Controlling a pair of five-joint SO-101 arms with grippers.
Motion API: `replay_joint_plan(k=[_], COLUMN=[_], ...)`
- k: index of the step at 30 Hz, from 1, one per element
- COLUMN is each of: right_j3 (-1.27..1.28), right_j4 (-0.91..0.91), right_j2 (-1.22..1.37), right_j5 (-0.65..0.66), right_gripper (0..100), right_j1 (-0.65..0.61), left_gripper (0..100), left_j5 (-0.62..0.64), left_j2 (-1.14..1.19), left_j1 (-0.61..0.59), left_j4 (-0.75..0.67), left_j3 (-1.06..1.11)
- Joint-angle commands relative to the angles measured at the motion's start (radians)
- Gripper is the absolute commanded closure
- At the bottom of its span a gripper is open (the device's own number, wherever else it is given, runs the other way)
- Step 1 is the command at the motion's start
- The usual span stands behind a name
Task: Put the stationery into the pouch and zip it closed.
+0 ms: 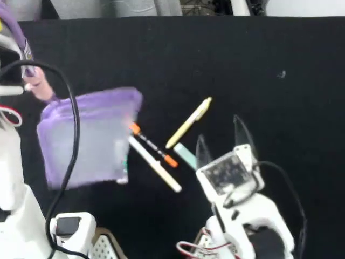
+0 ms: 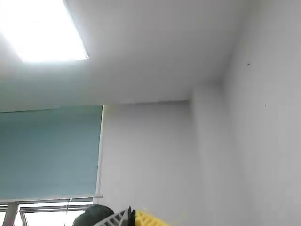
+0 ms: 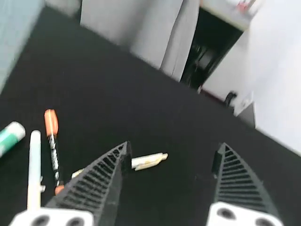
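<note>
Purple fabric marks the pouch point(image 1: 89, 137), which shows blurred at the left of the high view. From its upper left corner a purple strap runs up toward the left pincer point(image 1: 33, 82) near the frame's left edge. That pincer is closed. A black cable point(image 1: 71, 124) crosses in front of the pouch.

Four pieces of stationery lie outside the pouch on the black surface point(image 1: 242, 54), just right of it, near the middle of the frame. A black marker point(image 1: 152, 144) with orange ends slants down to the right from the pouch's right edge. A white pen point(image 1: 156, 163) lies close beside it on the lower side. A yellow pen point(image 1: 188, 123) slants up to the right above them. A pale teal stick point(image 1: 185, 155) lies between the yellow pen's lower end and the right pincer point(image 1: 220, 128).

The right pincer stands at lower centre-right, spread wide and holding nothing, its tips near the teal stick. In the right wrist view its black ribbed fingers point(image 3: 101, 181) gape over bare surface. The yellow pen point(image 3: 148, 161) lies beside one fingertip, with the marker point(image 3: 51, 141) and white pen point(image 3: 34, 169) farther out.

The left wrist view looks at a white ceiling point(image 2: 155, 52), a lit panel point(image 2: 37, 30) and a teal blind point(image 2: 47, 150).
</note>
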Motion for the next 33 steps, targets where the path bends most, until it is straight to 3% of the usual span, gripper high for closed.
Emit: replay_joint_plan(k=[1, 6, 11, 18, 28, 33], right_j3=[0.094, 0.197, 0.318, 0.302, -0.008, -0.14], right_j4=[-0.026, -0.028, -0.028, -0.028, -0.137, -0.138], right_j2=[-0.054, -0.053, -0.053, -0.005, 0.642, 0.987], right_j5=[0.009, 0.012, 0.114, 0.12, 0.071, 0.058], right_gripper=[72.3, 72.3, 72.3, 72.4, 72.4, 72.4], right_j1=[0.014, 0.014, -0.034, -0.04, -0.048, -0.146], left_gripper=[97, 97, 97, 97, 97, 97], left_j5=[-0.02, -0.018, -0.018, -0.017, -0.018, -0.021], left_j2=[0.008, 0.005, 0.005, -0.008, -0.218, -0.304], left_j1=[0.007, 0.004, 0.004, 0.004, 0.012, 0.004], left_j4=[0.055, 0.149, 0.258, 0.275, 0.269, 0.267], left_j3=[-0.05, -0.039, -0.039, 0.105, 0.392, 0.507])
